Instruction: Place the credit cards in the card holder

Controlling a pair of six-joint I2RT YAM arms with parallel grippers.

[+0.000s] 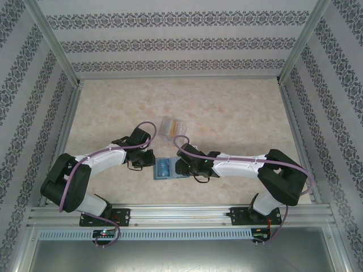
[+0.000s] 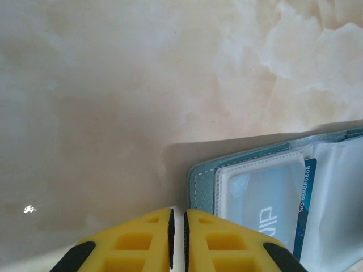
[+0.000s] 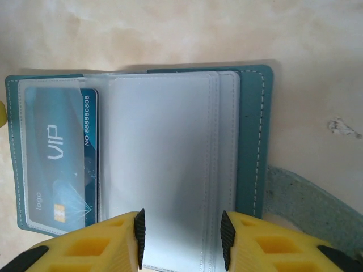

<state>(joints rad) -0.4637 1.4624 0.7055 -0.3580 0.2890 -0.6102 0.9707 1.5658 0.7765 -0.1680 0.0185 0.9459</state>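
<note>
Your card holder [image 1: 164,168] lies open like a book on the table [image 1: 227,113], between the two arms. Your right tool [image 3: 182,232] hovers with its fingers apart over the clear inner sleeves, clamped on nothing. A blue VIP card [image 3: 57,153] sits in the sleeve on the left page. Your left tool [image 2: 178,221] is just beside the holder's corner, fingers almost together and empty. Farther out lies a clear case [image 1: 171,127] with something orange-tan inside.
</note>
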